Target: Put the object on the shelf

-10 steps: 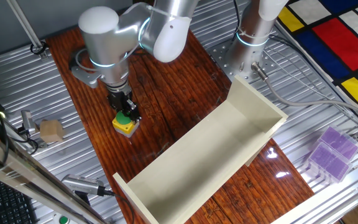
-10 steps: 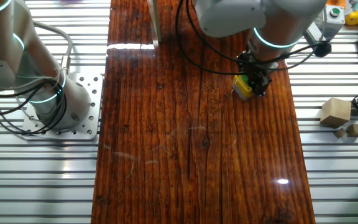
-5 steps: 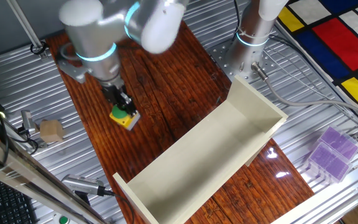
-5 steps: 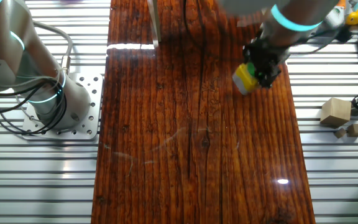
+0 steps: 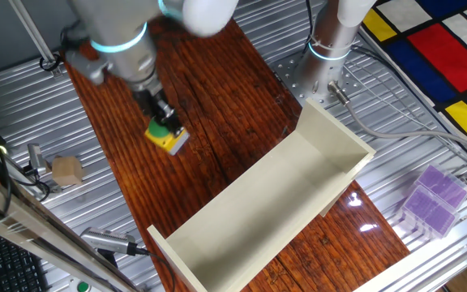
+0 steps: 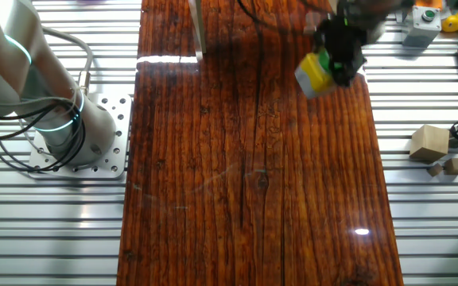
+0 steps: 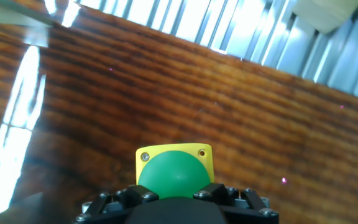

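My gripper [image 5: 163, 126] is shut on the object, a yellow box with a green round button [image 5: 169, 139], and holds it tilted above the wooden board. It also shows in the other fixed view [image 6: 316, 73], under my gripper [image 6: 339, 62]. In the hand view the object [image 7: 174, 170] fills the bottom middle, with my gripper [image 7: 176, 202] closed around its green button. The shelf [image 5: 274, 203], a long cream-white trough, lies diagonally to the right of the object on the board.
A tan wooden cube [image 5: 66, 169] sits on the metal slats at the left, also in the other fixed view [image 6: 428, 143]. Purple translucent boxes [image 5: 432, 199] stand at the right. A second arm's base [image 5: 331, 40] stands behind the shelf.
My gripper has lifted the object off the board and carried it up and slightly back; the object now hangs tilted in the air.
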Motion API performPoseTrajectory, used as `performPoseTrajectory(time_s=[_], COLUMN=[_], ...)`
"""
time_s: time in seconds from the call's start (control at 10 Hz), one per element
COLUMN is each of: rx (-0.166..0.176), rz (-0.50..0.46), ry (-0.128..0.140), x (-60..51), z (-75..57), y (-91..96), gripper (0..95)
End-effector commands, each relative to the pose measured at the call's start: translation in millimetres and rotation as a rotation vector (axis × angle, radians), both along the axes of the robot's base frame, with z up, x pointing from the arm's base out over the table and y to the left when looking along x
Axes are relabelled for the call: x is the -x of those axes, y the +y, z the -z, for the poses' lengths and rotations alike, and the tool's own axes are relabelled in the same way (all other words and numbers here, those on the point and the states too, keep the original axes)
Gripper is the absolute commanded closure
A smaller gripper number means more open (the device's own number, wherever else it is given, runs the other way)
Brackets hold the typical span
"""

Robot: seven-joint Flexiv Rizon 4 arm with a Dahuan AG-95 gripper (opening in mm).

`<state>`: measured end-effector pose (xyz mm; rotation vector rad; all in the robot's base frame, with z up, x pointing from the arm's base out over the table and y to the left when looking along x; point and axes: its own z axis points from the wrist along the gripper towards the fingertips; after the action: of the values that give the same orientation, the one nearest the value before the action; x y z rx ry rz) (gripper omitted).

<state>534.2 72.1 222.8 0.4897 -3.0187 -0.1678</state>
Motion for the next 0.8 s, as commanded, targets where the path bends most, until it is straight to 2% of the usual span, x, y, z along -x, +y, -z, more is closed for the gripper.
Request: performPoseTrajectory(time_s=[0.1,0.3,0.5,0.8], rx=[0.02,0.031,0.037,0.028], rz=[0.056,0.074,0.061,-0.017], ry=[0.022,0.026,0.027,0.021], x=[20.4,22.1,21.9,21.9], z=[-32.3,-40.4,-40.8,-40.8], y=[12.5,16.8,17.0,17.0], gripper=[95.0,95.0,95.0,95.0])
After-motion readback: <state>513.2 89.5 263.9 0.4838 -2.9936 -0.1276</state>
